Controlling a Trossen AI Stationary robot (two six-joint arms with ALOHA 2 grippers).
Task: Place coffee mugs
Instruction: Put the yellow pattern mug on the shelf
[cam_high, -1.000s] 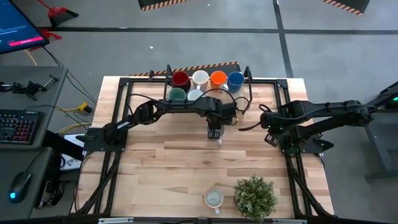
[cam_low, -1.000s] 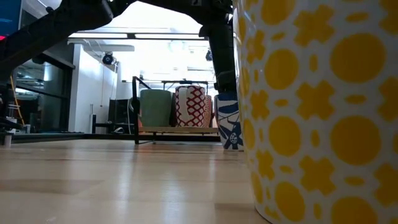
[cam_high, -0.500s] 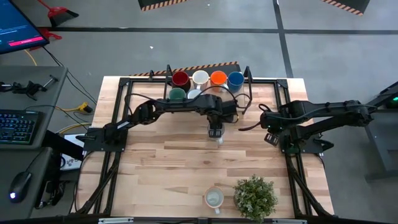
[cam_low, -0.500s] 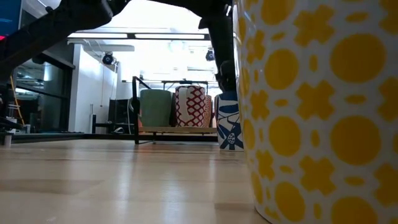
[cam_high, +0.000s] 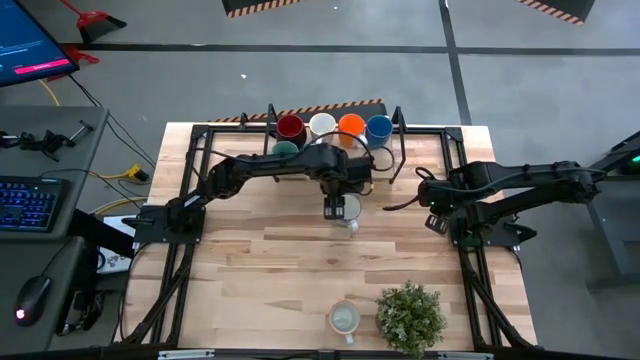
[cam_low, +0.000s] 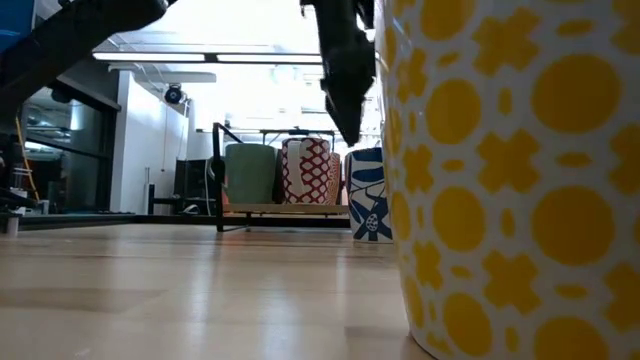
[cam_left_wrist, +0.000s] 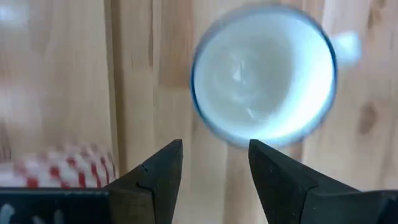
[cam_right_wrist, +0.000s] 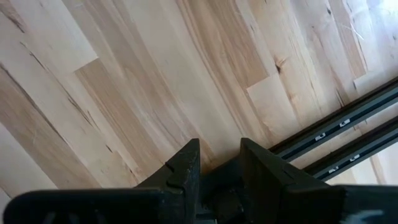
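**Left arm above a set-down mug, right arm parked**

1. Left gripper (cam_high: 334, 207) hung over the middle of the table (cam_high: 250, 260), just toward 6 o'clock from the mug cluster. In the left wrist view its two dark fingers (cam_left_wrist: 158, 171) stood apart with bare wood between them, holding nothing. The white mug (cam_left_wrist: 264, 74) lay directly beyond the fingertips, seen mouth-up, handle off to one side. Judgement: the mug stood on its base on the wood and was free of the gripper; the spread fingers fit a release, or an approach from above.

2. In the high view that same mug showed at the gripper's 3 o'clock side, only partly covered by the wrist.

3. The remaining mugs stood grouped at the table's 12 o'clock edge: dark red mug (cam_high: 290, 127), a white mug (cam_high: 322, 125), orange mug (cam_high: 351, 125) and blue mug (cam_high: 378, 127) in a row, with the teal mug (cam_high: 285, 149) just behind the arm. Judgement: this cluster served as the supply point.

4. One cream mug (cam_high: 343, 319) stood at the 6 o'clock edge, just beside the potted plant (cam_high: 410, 317). Judgement: already placed.

5. Right gripper (cam_high: 437, 222) waited at 3 o'clock, above bare wood near the frame rail (cam_right_wrist: 348, 134). Its fingers sat close together, empty.
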